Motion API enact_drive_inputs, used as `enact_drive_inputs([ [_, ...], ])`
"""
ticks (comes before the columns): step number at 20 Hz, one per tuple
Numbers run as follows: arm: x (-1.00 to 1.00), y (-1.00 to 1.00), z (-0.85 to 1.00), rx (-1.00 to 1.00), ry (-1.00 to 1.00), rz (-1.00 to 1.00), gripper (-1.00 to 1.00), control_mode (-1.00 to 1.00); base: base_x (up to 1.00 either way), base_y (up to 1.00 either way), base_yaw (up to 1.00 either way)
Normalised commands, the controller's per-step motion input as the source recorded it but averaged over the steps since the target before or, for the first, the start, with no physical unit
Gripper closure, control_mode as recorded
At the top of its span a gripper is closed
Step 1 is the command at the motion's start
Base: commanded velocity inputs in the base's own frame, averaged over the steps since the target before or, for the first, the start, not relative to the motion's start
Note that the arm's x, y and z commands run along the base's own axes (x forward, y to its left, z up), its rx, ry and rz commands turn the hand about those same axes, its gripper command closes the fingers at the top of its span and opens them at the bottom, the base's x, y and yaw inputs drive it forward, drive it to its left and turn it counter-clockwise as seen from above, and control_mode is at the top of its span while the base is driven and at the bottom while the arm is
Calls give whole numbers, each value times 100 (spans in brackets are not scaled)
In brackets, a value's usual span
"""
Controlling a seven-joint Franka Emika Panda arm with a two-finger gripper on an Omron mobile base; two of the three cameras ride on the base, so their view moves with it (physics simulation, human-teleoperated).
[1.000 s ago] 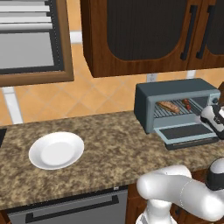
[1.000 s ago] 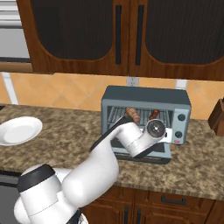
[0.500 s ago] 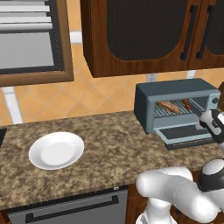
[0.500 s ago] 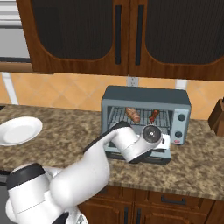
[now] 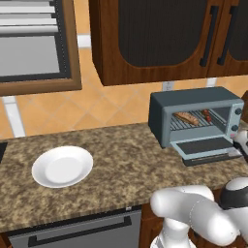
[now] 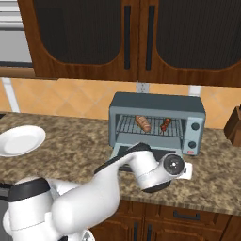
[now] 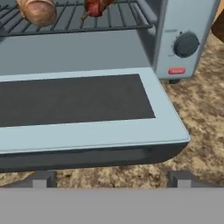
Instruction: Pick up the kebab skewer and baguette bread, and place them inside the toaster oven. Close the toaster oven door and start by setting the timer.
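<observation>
The blue-grey toaster oven (image 5: 196, 114) (image 6: 157, 110) stands on the counter with its door (image 7: 87, 109) (image 5: 206, 146) dropped flat open. On its wire rack lie the baguette bread (image 5: 186, 117) (image 6: 143, 123) (image 7: 37, 11) at the left and the kebab skewer (image 5: 207, 115) (image 6: 165, 124) (image 7: 96, 6) at the right. My gripper (image 7: 111, 179) is open, low in front of the door, its fingertips (image 7: 41, 179) spread wide just before the dark bar handle (image 7: 87, 158). Nothing is between them. The hand (image 5: 242, 143) (image 6: 174, 164) hovers at the door's front edge.
The oven's knob (image 7: 186, 45) and a red button (image 7: 176, 71) sit on its right panel. A white plate (image 5: 62, 166) (image 6: 20, 140) lies on the granite counter (image 5: 121, 169) to the left. A dark wooden block (image 6: 234, 126) stands right of the oven. Dark cabinets hang above.
My hand has backed away from the oven mouth and sunk lower, down to the front edge of the open door. Bread, skewer and door have stayed put.
</observation>
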Motion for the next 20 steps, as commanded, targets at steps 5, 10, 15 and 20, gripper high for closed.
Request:
enact_drive_inputs([
  [5,-10,-10,-52,0,-7,5,-100,-100,0,0,0],
  [10,0,-29,-27,0,-19,9,-100,-100,0,0,0],
  [15,2,-30,-5,0,-17,10,-100,-100,0,0,0],
  [20,22,-12,-10,0,-10,8,-100,-100,0,0,0],
])
